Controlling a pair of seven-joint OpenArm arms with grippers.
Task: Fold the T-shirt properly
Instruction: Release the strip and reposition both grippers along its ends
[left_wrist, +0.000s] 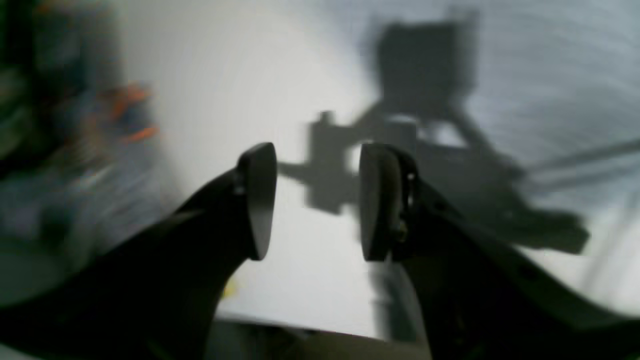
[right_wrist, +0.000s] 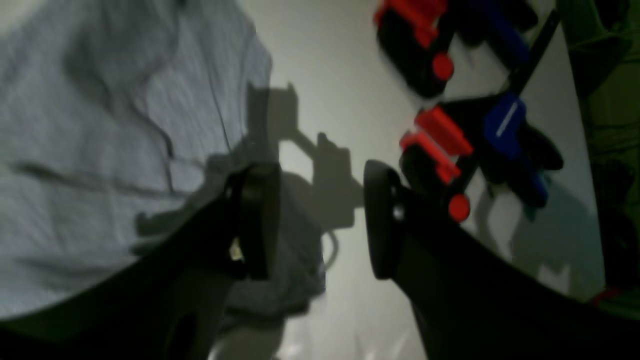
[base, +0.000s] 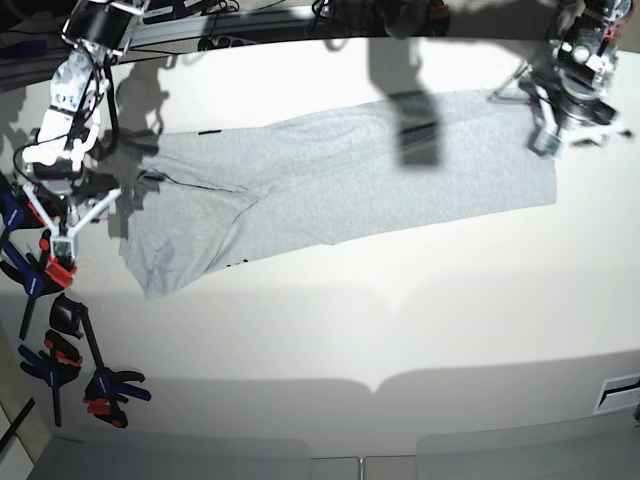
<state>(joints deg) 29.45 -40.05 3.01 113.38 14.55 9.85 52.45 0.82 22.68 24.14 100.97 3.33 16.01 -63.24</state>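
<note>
Two grippers, left gripper (left_wrist: 317, 200) and right gripper (right_wrist: 320, 225), jaws apart, holding nothing.
The T-shirt (base: 340, 185) looks soft and limp; pinch it at the hem or the shoulder edges.

A brightly lit white table (base: 400, 320) carries hard shadows and clamps (base: 60, 350).

The base camera sits high above the white table (base: 330, 330) and looks steeply down, wide enough to take in nearly the whole top, both arms and the T-shirt (base: 340, 180) stretched along the far half. The left wrist camera rides just behind the left gripper (left_wrist: 317, 200), close to the table and blurred, with grey cloth at its upper right. The right wrist camera looks past the right gripper (right_wrist: 320, 220) at the shirt's end and the red-and-blue clamps (right_wrist: 465, 135), which the base view shows at the table's left edge.
</note>
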